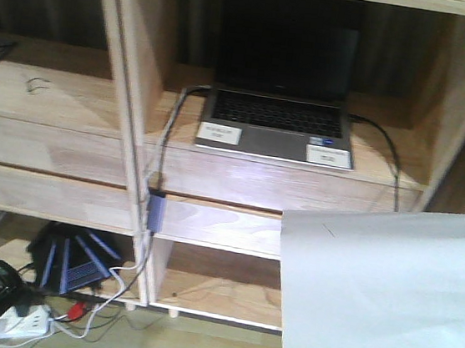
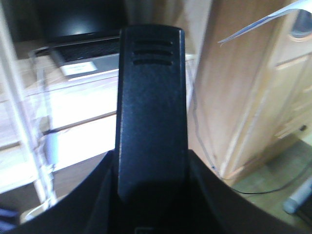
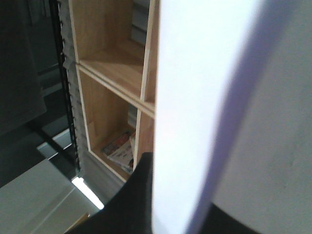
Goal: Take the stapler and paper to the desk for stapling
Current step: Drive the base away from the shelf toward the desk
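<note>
Left gripper (image 2: 151, 207): dark fingers pressed against both sides of the stapler (image 2: 151, 97), which stands up between them. Stapler body is matte black plastic, a long rounded-corner slab with three short slots near its far end; the orange patch and metal parts are not visible from this side. Right gripper (image 3: 180, 217): pinching the paper (image 1: 380, 279); dark fingers show on both sides of the sheet at the bottom of the right wrist view. Paper is plain white, smooth and rectangular, held in the air below and to the right of the laptop (image 1: 277, 116), slightly tilted, with a faint crease near its upper left corner. Laptop is open, with a grey metal deck, a dark screen and two white labels (image 1: 220, 133) on the palm rest; it sits on a shelf of the light-wood shelving unit (image 1: 124, 128), whose grain is visible. A grey cable (image 1: 171, 125) drops from the laptop's left side down the upright. Below and left of the laptop, on the lowest shelf, there is a black router (image 1: 71, 261) with bluish antennas; further below-left is a white power strip (image 1: 14, 324). The right wrist view shows magazines (image 3: 119, 148) lying flat in a lower compartment; their place relative to the laptop cannot be told.
</note>
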### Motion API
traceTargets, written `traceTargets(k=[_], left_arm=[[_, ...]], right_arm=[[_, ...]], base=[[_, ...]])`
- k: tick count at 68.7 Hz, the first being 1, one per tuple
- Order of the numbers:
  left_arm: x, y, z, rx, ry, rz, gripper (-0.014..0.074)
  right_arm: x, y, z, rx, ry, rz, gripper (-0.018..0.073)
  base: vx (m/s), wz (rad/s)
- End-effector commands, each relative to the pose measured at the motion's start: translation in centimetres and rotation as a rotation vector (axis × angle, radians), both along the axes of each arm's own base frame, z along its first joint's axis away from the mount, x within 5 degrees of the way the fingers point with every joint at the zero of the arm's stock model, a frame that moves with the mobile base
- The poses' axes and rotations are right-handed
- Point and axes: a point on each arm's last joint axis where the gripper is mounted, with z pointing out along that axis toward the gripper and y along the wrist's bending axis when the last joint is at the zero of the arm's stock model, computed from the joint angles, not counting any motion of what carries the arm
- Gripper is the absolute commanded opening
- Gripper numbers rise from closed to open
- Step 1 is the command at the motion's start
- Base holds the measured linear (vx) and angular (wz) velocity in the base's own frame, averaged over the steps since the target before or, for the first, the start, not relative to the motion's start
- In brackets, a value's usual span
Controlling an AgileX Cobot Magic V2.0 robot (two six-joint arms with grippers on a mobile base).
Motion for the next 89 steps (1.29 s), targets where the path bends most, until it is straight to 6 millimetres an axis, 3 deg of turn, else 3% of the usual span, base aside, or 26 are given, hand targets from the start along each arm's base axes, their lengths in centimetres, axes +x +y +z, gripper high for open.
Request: traceTargets(k=[1,89], left_arm=[[0.2,-0.03,1.89,-0.091,-0.1,0.016,-0.0007],[0.2,-0.03,1.88,-0.09,-0.099,0.015,-0.0007]], right_arm=[[-0.23,0.01,0.32,0.005,-0.053,0.003,-0.0002],[-0.23,0.01,0.32,0.005,-0.053,0.003,-0.0002]], base=[[-0.03,0.46],[0.02,0.63]])
